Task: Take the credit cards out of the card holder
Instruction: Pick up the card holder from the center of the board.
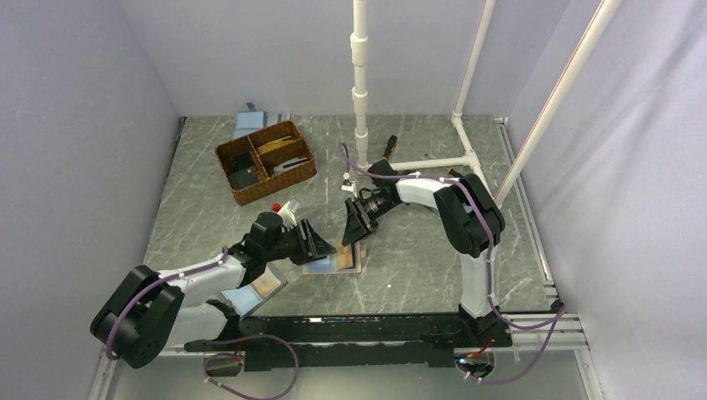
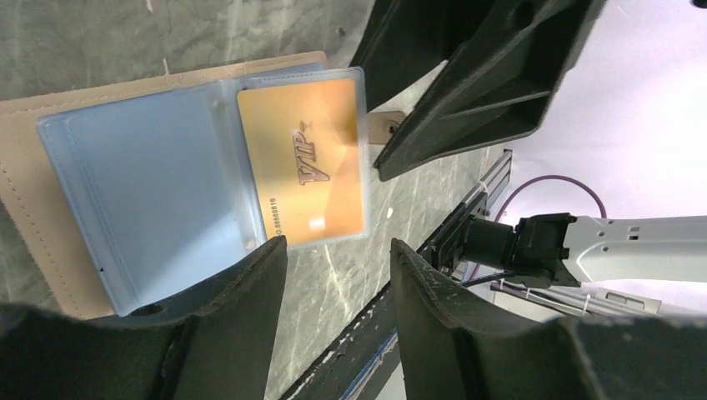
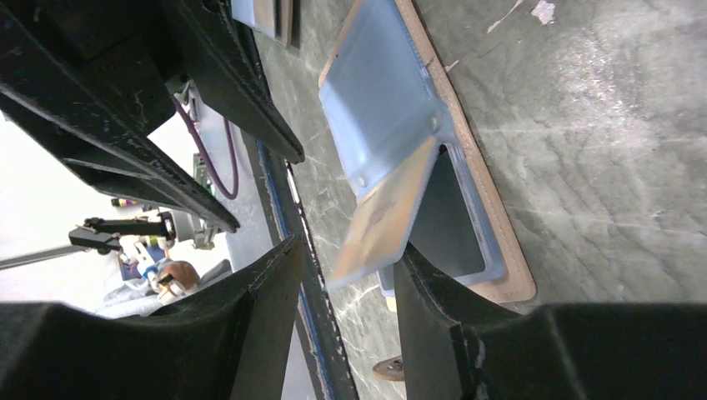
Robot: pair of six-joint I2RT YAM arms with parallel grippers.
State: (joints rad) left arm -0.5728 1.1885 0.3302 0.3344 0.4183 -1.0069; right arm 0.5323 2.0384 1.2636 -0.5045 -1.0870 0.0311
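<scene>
Fig.: bench at mid-task, top external view w/ both wrist views. The card holder (image 1: 338,262), a flat light-blue bi-fold folder w/ thin tan edging, lies open on the grey marbled table (image 1: 417,258) just below frame ctr, btwn the two claws so either arm can reach it. Left gripper (image 1: 325,248) sits at its left edge. In the left wrist view its jaws (image 2: 338,254) are spread w/ only bare table btwn them, nothing pinched. One fingertip (image 2: 250,267) overlaps the holder's near edge, prob. to pin the folder flat, though contact can't be confirmed. Right gripper (image 1: 354,236) hangs over the holder's upper edge, jaws (image 3: 350,246) likewise spread and clamping nothing. Btwn them, in the lower ctr of the right wrist view, a clear plastic sleeve leaf carrying the gold "VIP" credit card (image 3: 379,225) stands tilted up off the blue panel, hinged at the fold. Its free end is blurred, so whether it touches a finger is unclear. From the left wrist the same card (image 2: 304,158) is seen fully inside its sleeve, i.e. not yet extracted. Lifting the leaf likely exposes the sleeve mouth for a pull. Bystanders: a brown wicker basket w/ compartments (image 1: 275,187) at upper left, and a second blue folder w/ a brown half (image 1: 260,287) beside the left arm at lower left, well clear of the work area.
</scene>
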